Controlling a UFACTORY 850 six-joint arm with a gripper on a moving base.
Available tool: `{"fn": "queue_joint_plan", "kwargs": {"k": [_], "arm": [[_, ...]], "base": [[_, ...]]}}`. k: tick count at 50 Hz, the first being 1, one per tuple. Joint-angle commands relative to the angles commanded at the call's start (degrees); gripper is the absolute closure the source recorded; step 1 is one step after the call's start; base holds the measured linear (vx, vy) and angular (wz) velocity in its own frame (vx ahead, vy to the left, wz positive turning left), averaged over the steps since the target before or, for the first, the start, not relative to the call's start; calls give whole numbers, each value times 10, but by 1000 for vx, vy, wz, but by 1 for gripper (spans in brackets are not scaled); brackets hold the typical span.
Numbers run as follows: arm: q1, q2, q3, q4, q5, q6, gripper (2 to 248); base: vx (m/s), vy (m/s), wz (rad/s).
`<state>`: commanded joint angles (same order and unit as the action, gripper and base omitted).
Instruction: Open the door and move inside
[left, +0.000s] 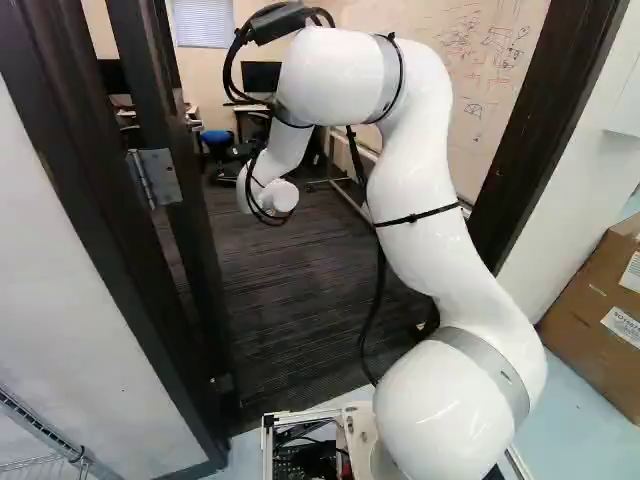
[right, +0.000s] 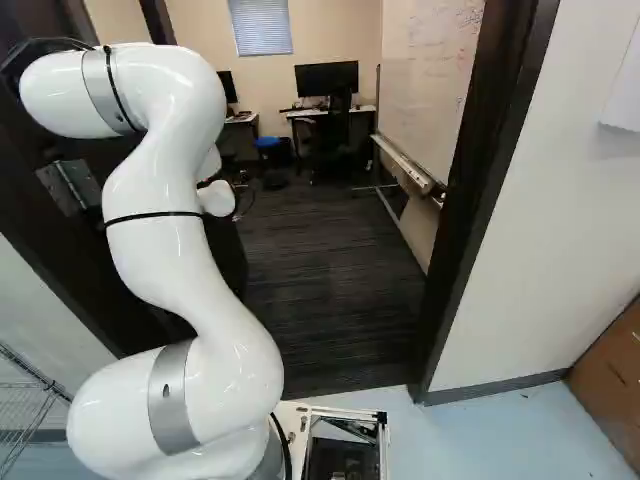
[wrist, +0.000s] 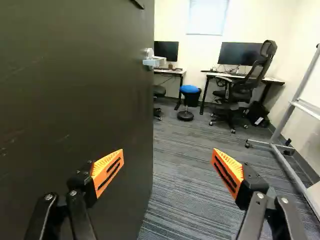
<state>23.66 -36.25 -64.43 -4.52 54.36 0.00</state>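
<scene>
The dark door (wrist: 75, 100) stands swung into the room; in the wrist view its broad face lies ahead of and beside one finger, with its free edge between the two fingertips' lines. A silver handle (wrist: 152, 59) shows near that edge, farther ahead. My gripper (wrist: 167, 165) is open, its orange pads wide apart and nothing held. Whether the finger nearer the door touches it, I cannot tell. In the left base view the door (left: 190, 200) is seen nearly edge-on at its hinge (left: 155, 178), left of the arm. Both base views hide the gripper.
The dark door frame (right: 485, 190) borders the opening on the right. Carpet (right: 330, 290) runs inside. A wheeled whiteboard (right: 425, 90) stands along the right wall; desks, an office chair (wrist: 242, 90) and a blue-topped stool (wrist: 189, 90) are at the back. A cardboard box (left: 600, 310) sits outside, right.
</scene>
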Motion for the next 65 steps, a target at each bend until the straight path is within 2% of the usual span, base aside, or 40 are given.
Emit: {"fn": "queue_joint_plan", "kwargs": {"k": [11, 38, 65], "arm": [[-14, 16, 21, 0, 0, 0, 3], [-22, 35, 43, 2, -2, 0, 3], [-48, 95, 111, 7, -7, 0, 3]], "base": [[0, 0, 0], [0, 0, 0], [0, 0, 0]]}}
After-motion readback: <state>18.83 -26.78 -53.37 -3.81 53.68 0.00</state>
